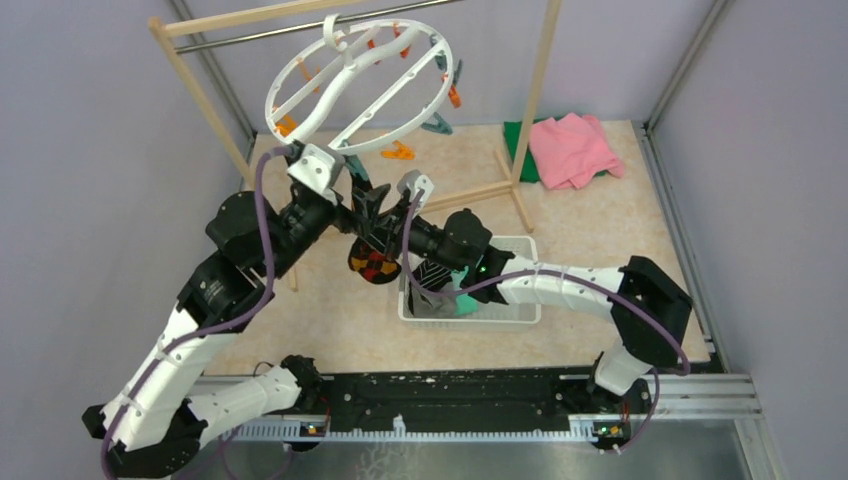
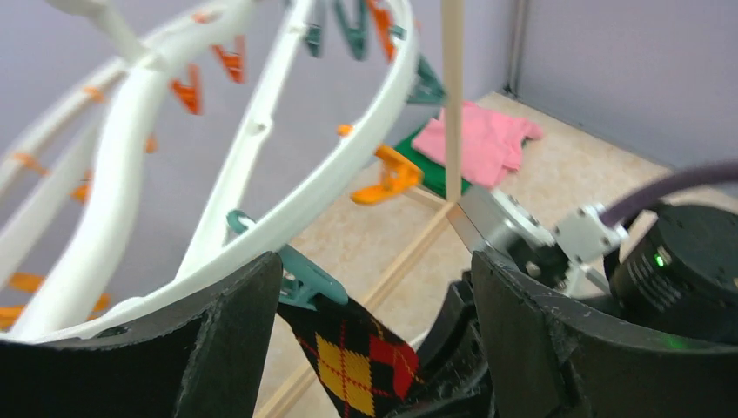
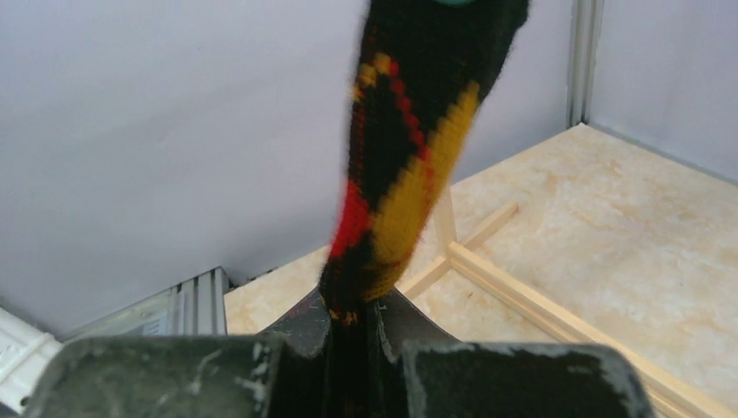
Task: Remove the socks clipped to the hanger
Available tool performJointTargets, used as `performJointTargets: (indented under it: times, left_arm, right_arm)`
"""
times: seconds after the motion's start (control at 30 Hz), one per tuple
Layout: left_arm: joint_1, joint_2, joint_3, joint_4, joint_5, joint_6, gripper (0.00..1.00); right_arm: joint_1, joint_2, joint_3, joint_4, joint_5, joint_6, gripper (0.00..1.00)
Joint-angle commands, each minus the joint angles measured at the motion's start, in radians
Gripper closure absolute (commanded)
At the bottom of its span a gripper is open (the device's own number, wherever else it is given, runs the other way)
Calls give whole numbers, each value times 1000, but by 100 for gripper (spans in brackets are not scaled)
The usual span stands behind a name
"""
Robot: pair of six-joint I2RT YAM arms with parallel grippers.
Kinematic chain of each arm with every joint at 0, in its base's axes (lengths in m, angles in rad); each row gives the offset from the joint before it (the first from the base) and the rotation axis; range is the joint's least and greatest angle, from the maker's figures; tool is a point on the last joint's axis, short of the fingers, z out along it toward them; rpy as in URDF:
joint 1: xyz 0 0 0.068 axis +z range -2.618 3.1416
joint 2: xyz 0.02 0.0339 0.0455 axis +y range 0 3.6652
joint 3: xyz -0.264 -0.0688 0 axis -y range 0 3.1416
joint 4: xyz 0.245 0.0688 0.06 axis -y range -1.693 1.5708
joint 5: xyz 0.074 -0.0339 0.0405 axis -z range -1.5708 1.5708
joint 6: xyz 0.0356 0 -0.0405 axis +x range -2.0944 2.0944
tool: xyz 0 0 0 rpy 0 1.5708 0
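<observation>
Lilac wall (image 3: 174,131) — argyle sock (image 3: 409,157), black with red-yellow diamonds

hanger (image 1: 322,100) on rack (image 1: 250,17) at rear, sock (image 1: 372,262) clipped beneath it, basket (image 1: 500,316) right of sock, cloths (image 1: 570,150) far behind basket

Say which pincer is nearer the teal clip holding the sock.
Left. The left pincer is open around the teal clip; the right pincer is below, shut on the argyle sock.

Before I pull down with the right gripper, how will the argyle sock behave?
Likely floppy and stretchy: the argyle sock hangs as soft knit from a teal clip into the right gripper. It will probably stretch before slipping free. The hanger hangs tilted, so it may swing.
</observation>
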Motion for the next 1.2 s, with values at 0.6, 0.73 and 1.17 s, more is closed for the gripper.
performJointTargets:
  times: [0.6, 0.73, 1.17]
  left_arm:
    - [21, -59, 144, -119, -233, -101, 22]
    - [31, -73, 140, -163, -152, -184, 16]
    - [43, -42, 92, -130, -118, -339, 1]
  right_arm:
    - [76, 145, 199, 69, 123, -88, 100]
    - [76, 150, 198, 73, 123, -85, 100]
    - [81, 146, 169, 100, 123, -68, 100]
